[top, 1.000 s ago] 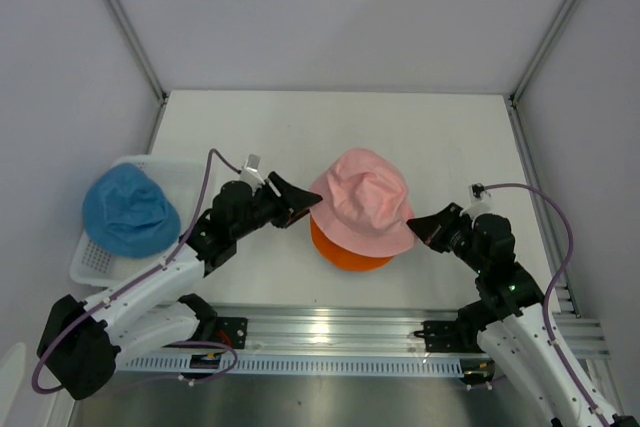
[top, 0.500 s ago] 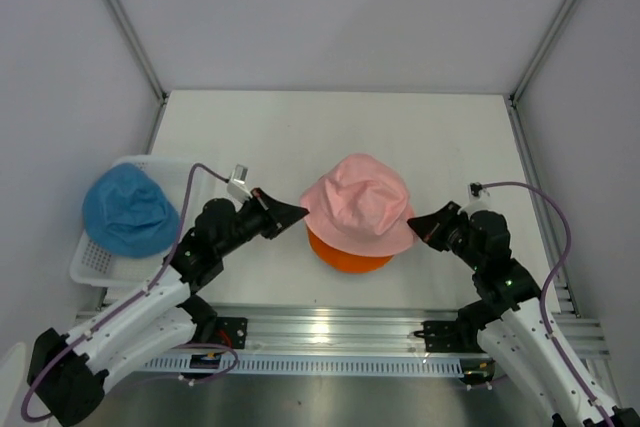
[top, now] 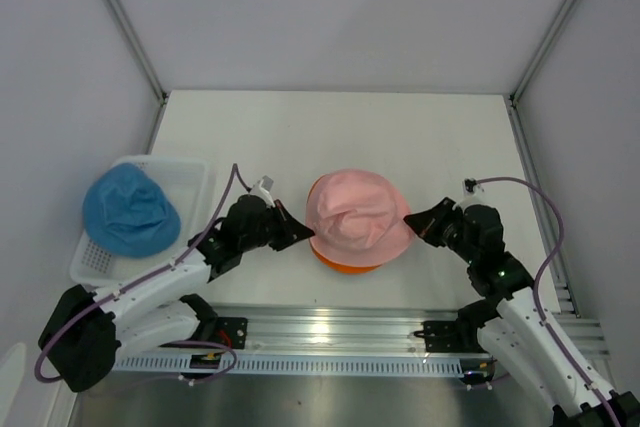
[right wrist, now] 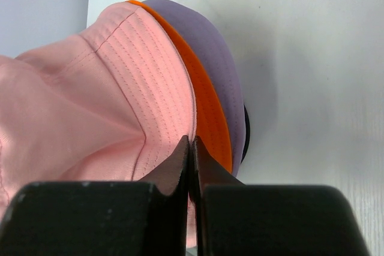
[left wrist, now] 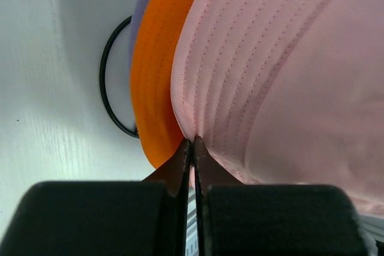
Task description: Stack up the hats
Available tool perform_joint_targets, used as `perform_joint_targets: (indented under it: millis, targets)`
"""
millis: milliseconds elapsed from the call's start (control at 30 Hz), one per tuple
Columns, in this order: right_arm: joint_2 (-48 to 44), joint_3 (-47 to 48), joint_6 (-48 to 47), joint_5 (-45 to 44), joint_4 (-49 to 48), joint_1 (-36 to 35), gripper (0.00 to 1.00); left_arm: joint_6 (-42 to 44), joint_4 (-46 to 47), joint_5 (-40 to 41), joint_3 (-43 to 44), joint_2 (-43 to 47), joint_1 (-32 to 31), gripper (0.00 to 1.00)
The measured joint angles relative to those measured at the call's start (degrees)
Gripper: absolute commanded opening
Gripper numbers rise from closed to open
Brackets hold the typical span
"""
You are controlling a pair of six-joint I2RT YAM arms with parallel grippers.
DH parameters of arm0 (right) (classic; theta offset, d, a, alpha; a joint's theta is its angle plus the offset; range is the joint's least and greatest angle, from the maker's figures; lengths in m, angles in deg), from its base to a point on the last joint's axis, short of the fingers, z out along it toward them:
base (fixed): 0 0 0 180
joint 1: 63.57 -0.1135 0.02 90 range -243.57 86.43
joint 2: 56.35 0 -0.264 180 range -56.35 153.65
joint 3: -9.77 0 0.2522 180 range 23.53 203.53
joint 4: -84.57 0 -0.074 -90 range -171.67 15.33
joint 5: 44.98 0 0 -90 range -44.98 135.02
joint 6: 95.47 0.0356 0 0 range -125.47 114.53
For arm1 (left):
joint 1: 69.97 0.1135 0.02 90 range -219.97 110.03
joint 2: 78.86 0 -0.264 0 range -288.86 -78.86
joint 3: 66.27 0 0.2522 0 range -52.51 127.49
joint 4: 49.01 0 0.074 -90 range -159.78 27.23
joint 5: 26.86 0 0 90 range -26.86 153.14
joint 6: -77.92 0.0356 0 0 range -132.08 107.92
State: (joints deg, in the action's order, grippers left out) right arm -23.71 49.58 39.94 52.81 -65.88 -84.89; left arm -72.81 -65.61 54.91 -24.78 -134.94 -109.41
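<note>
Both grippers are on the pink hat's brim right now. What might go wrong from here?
1. The left gripper bites only the very edge of the pink hat, right against the orange hat. That thin hold may slip, or it may drag the orange one along.
2. The right gripper is shut on the opposite edge. Uneven pulling could skew the stack, purple hat included.

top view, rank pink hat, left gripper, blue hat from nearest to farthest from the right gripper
1. pink hat: at the right gripper, brim pinched in its tips.
2. left gripper: across the hat, on its left edge.
3. blue hat: far left, on the white basket.
</note>
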Motion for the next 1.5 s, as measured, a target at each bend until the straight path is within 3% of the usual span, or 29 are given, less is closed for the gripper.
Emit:
perform_joint_targets:
  millis: [467, 667, 867, 967, 1000, 1033, 1067, 1100, 1167, 1200, 1267, 1400, 1500]
  targets:
    - [8.0, -4.4, -0.1, 1.6, -10.0, -0.1, 0.0, -1.3, 1.9, 0.6, 3.9, -12.2, -0.5, 0.01]
    - [9.4, -4.4, -0.8, 1.6, -10.6, -0.1, 0.07, -0.7, 0.0, 2.3, 4.2, -11.0, -1.4, 0.01]
    - [12.0, -4.4, -1.8, 1.7, -12.0, -0.1, 0.03, 0.2, -3.7, 5.3, 4.2, -8.3, -1.7, 0.01]
    - [14.7, -4.4, -1.8, 2.2, -13.7, -0.2, 0.09, 1.0, -4.8, 5.9, 4.2, -7.2, -1.8, 0.01]
    - [15.5, -4.3, -2.0, 2.4, -13.9, -0.3, 0.15, 1.4, -5.2, 6.1, 4.3, -6.9, -1.8, 0.01]
    - [16.1, -4.3, -2.2, 2.4, -13.9, -0.3, 0.19, 2.0, -5.7, 6.3, 4.3, -6.5, -1.8, 0.03]
    - [16.5, -4.2, -3.0, 2.1, -13.1, -0.2, 0.34, 2.9, -6.8, 6.6, 4.6, -6.2, -1.8, 0.05]
    - [16.8, -4.1, -3.6, 1.7, -11.5, -0.2, 0.39, 3.7, -7.9, 6.8, 4.7, -6.1, -1.8, 0.08]
    - [17.5, -4.0, -5.2, 0.6, -7.4, -0.2, 0.48, 5.7, -11.2, 7.7, 5.3, -5.7, -1.8, 0.28]
    - [17.5, -3.7, -5.7, 0.1, -5.2, -0.2, 0.58, 6.9, -13.2, 8.2, 5.6, -5.5, -1.8, 0.42]
    - [17.2, -1.9, -7.1, -0.8, -1.5, -0.2, 0.7, 8.9, -16.8, 8.9, 5.9, -4.7, -1.8, 0.52]
    - [15.8, 3.8, -9.5, -2.6, 2.9, -0.2, 0.79, 12.0, -23.5, 10.2, 7.8, -1.2, -1.8, 0.73]
    - [14.6, 8.3, -11.0, -3.9, 5.4, -0.2, 0.8, 13.9, -28.1, 11.8, 11.8, 1.3, -1.8, 0.84]
